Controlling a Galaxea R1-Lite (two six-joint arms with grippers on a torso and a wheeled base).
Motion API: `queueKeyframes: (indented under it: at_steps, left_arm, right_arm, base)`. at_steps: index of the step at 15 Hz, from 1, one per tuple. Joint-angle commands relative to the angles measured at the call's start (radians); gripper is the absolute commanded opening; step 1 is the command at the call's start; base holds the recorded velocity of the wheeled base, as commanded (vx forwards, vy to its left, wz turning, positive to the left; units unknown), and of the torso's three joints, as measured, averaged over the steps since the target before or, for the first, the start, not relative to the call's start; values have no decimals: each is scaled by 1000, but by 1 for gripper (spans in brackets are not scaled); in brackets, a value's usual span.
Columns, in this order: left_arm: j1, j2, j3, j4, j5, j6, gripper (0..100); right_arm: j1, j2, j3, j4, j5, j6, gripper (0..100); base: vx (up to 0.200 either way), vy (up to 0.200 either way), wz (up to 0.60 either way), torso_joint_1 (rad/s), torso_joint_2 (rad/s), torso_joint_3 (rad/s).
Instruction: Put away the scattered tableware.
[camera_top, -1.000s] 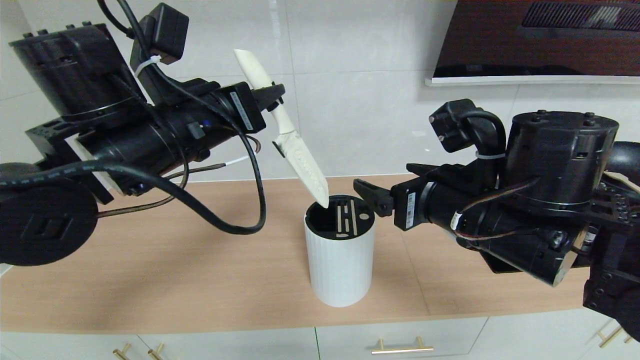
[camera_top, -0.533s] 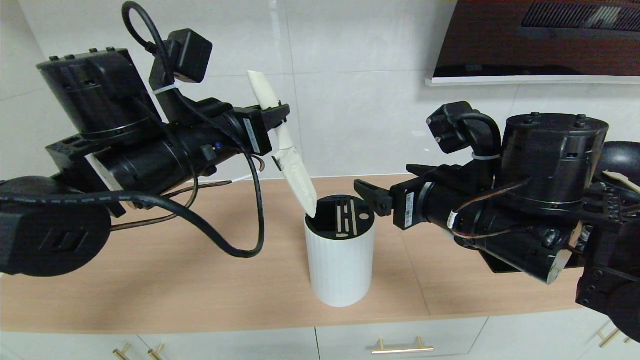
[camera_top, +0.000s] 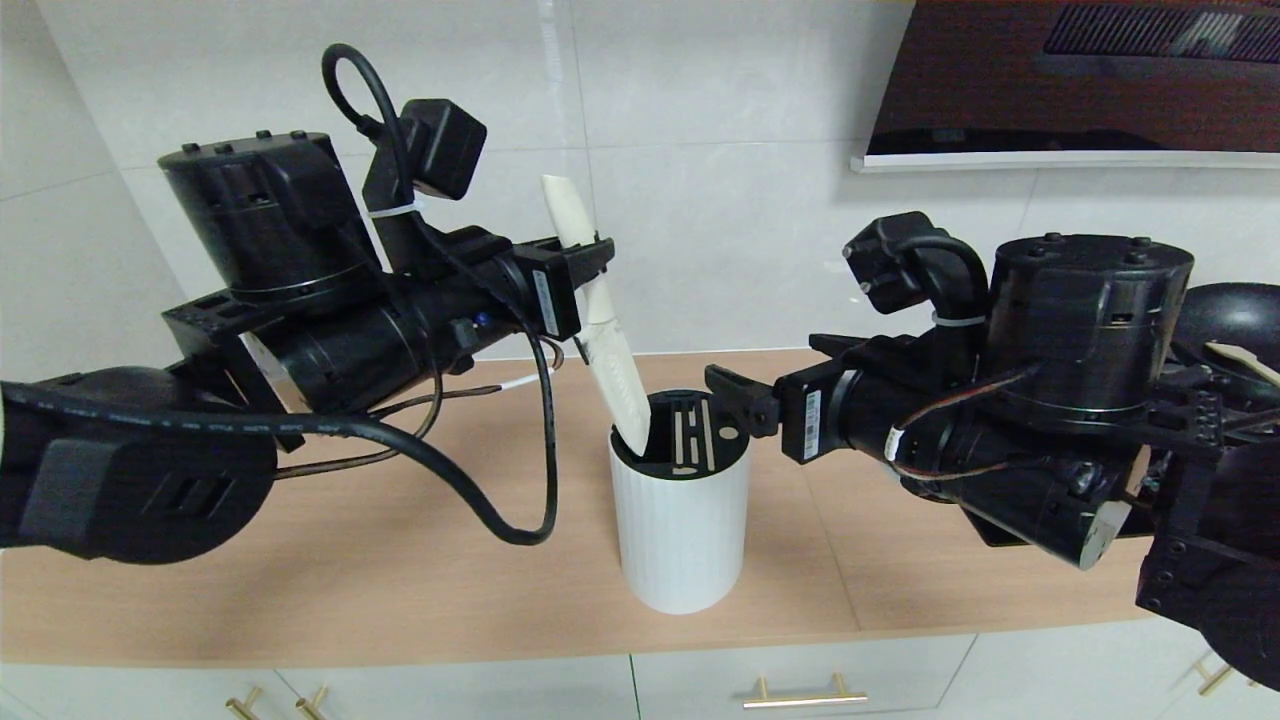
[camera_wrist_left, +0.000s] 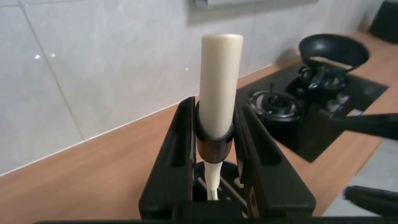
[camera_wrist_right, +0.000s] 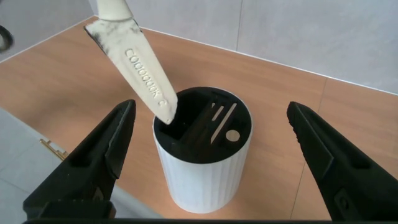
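Since a second ago, carries knife (camera_top: 612, 345) down and rightward in left gripper (camera_top: 590, 268), sinks tip just inside holder (camera_top: 680, 530) on counter (camera_top: 300, 560). Parks right gripper (camera_top: 735, 395) beside rim. Left wrist: clamps knife mid-handle, blade pointing down. Right wrist: frames holder between wide-spread jaws, tip in the open compartment, beside narrow slots. Seems light, stiff, smooth, probably brittle; best gripped by handle, lowered without side load.

Wood counter (camera_top: 350, 560) w/ white ribbed holder (camera_top: 682, 530) standing upright.

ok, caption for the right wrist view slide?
White knife tipped into the open compartment of the white holder, framed by the open right gripper.
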Motion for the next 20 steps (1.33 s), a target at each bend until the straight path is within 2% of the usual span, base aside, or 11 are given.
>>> queueKeyframes:
  at_steps: [1,20]
  left_arm:
    - [-11,16,2,-1,1,0,0]
    - [-46,177,8,-6,4,6,0]
  right_arm:
    - [1,4,0,0,0,0,100]
    - [-15,7,-3,-5,0,0,100]
  base:
    - [0,0,0,0,0,0]
    - [0,0,0,0,0,0]
